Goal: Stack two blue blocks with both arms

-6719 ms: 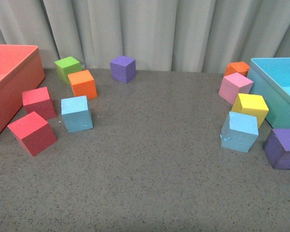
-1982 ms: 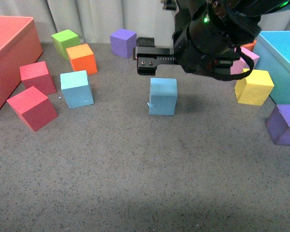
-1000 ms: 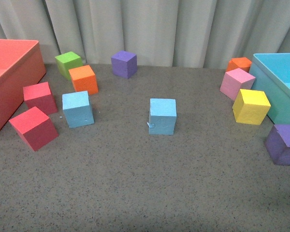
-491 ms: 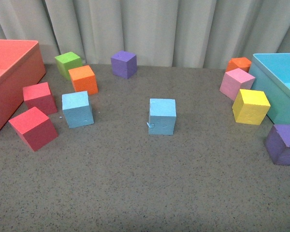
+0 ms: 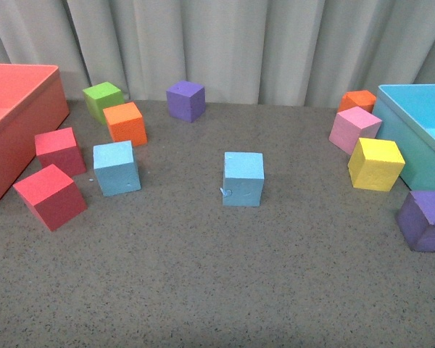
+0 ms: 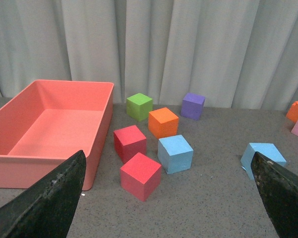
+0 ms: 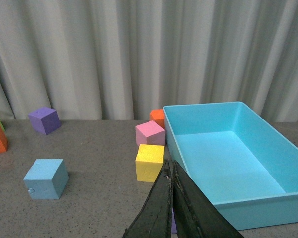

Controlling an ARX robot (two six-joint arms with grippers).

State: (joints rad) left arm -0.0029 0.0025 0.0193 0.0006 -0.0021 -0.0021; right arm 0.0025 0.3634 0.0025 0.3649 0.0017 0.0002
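Blue blocks (image 5: pixel 117 168) (image 5: pixel 243 178) on table (image 5: pixel 203 275), outside red bin (image 6: pixel 102 131), turq. bin (image 7: pixel 258 213).

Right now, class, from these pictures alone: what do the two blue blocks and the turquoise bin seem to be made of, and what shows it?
Centre blue block and left blue block: probably foam; matte, finely grainy faces with no shine, and the centre one has a small nick at a lower edge. Turquoise bin: likely moulded plastic; smooth thin walls, rounded corners, soft sheen.
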